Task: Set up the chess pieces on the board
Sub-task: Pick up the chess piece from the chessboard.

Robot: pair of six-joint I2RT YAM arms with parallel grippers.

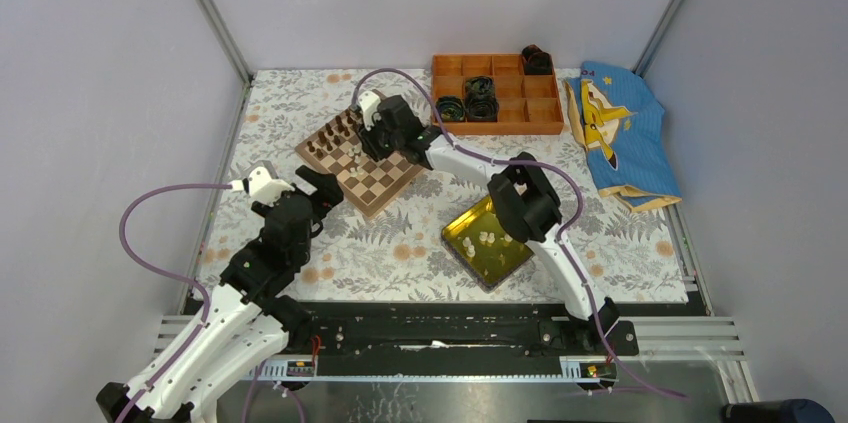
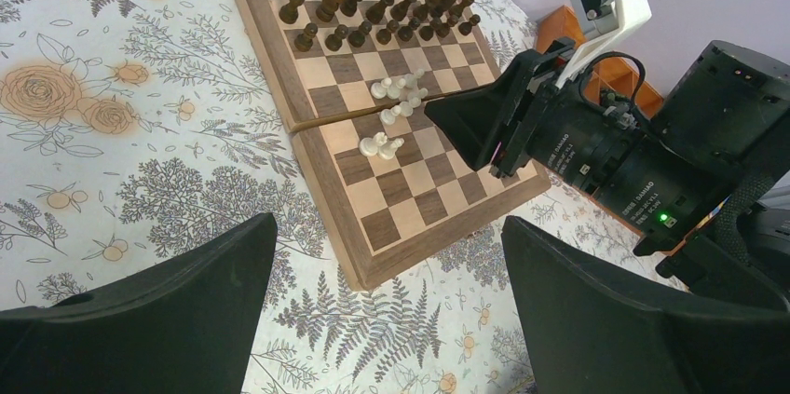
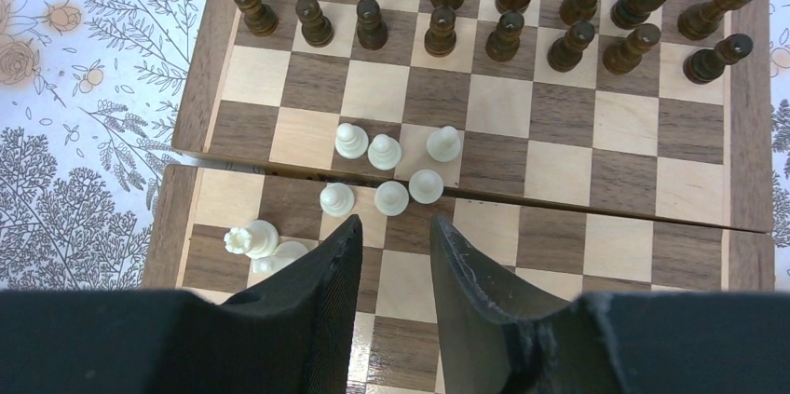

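Note:
The board (image 1: 372,181) lies at the table's left back, with dark brown figures on its far two rows. Several cream-white chess pieces (image 3: 389,170) stand clustered near the board's middle fold. Two more (image 3: 251,240) sit at the left, one partly hidden by my finger. My right gripper (image 3: 396,226) hovers over the board just short of the cluster, jaws slightly apart and empty. It also shows in the left wrist view (image 2: 475,129). My left gripper (image 2: 387,254) is wide open and empty above the cloth, short of the board's near corner (image 2: 373,273). More white pieces (image 1: 488,240) lie in the yellow tray.
The glossy yellow tray (image 1: 462,226) sits right of the board. An orange compartment box (image 1: 510,115) with dark coiled items stands at the back. A blue printed cloth (image 1: 620,128) lies at the far right. The dark figures (image 3: 447,3) crowd the board's far rows.

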